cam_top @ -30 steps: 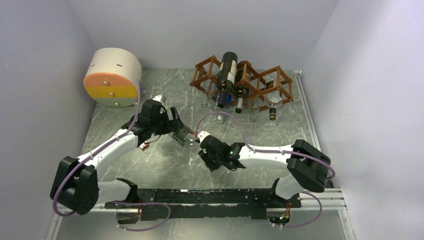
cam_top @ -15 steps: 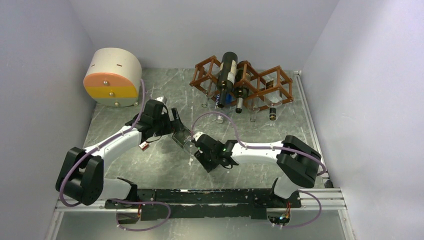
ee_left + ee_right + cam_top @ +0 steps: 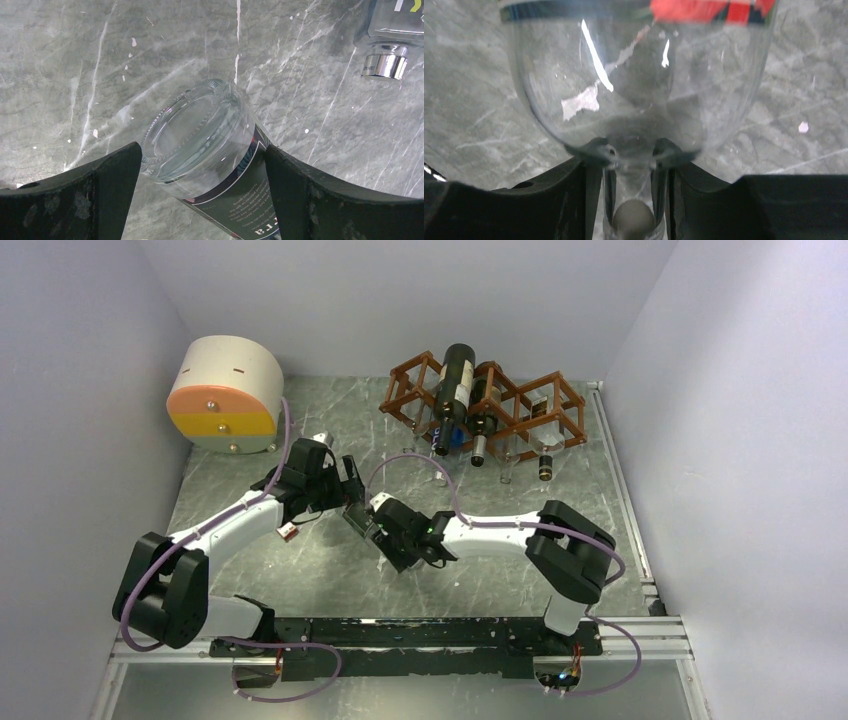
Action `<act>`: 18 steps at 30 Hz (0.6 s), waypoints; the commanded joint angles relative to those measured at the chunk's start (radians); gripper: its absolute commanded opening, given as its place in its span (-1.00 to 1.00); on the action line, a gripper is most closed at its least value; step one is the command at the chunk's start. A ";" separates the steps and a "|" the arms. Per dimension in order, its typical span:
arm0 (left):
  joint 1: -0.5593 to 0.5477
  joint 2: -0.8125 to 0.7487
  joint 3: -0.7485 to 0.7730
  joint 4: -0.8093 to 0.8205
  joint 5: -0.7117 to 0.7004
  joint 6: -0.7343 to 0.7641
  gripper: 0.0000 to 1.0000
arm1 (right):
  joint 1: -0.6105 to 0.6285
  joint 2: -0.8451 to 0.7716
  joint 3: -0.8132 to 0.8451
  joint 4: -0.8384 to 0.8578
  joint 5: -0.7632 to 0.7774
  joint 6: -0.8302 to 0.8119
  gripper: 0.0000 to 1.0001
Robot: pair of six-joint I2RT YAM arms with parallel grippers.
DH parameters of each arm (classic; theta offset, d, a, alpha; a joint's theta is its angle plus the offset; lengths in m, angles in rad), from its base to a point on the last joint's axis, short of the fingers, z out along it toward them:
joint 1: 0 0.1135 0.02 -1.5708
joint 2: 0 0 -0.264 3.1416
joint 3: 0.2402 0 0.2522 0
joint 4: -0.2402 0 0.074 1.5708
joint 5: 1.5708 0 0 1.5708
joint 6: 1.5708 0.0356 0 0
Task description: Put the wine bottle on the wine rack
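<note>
The wine bottle (image 3: 362,517) is clear glass with a dark label and hangs tilted above the table between my two arms. My left gripper (image 3: 352,506) is wide open around its body near the base (image 3: 200,130), one finger on the glass and the other on the label. My right gripper (image 3: 380,525) stands narrowly open around the neck (image 3: 634,200), with its fingertips up at the bottle's shoulder (image 3: 639,75). The wine rack (image 3: 530,405), a reddish-brown lattice, stands at the back right of the table.
Dark bottles (image 3: 458,385) and clear ones lie in the rack's cells. A clear bottle with a silver cap (image 3: 384,66) shows at the top right of the left wrist view. A cream drum with an orange and yellow face (image 3: 222,395) stands back left. Grey walls enclose the table.
My right gripper has slid left along the neck towards the bottle's shoulder and its jaws have widened a little. The left gripper and bottle have shifted only slightly.
</note>
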 commanded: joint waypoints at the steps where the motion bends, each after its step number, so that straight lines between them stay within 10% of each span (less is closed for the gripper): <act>1: 0.006 0.002 0.021 -0.026 0.026 -0.004 0.90 | -0.004 0.050 0.012 0.053 -0.002 -0.011 -0.07; 8: 0.007 -0.009 0.009 -0.016 0.016 -0.017 0.90 | -0.009 0.084 0.021 0.076 0.006 -0.005 -0.15; 14: 0.006 -0.024 0.011 -0.024 0.001 -0.014 0.90 | -0.010 0.082 0.014 0.084 0.020 -0.003 -0.93; 18: 0.006 -0.069 0.026 -0.048 -0.064 -0.020 0.90 | -0.009 0.009 -0.023 0.117 0.022 -0.012 -1.00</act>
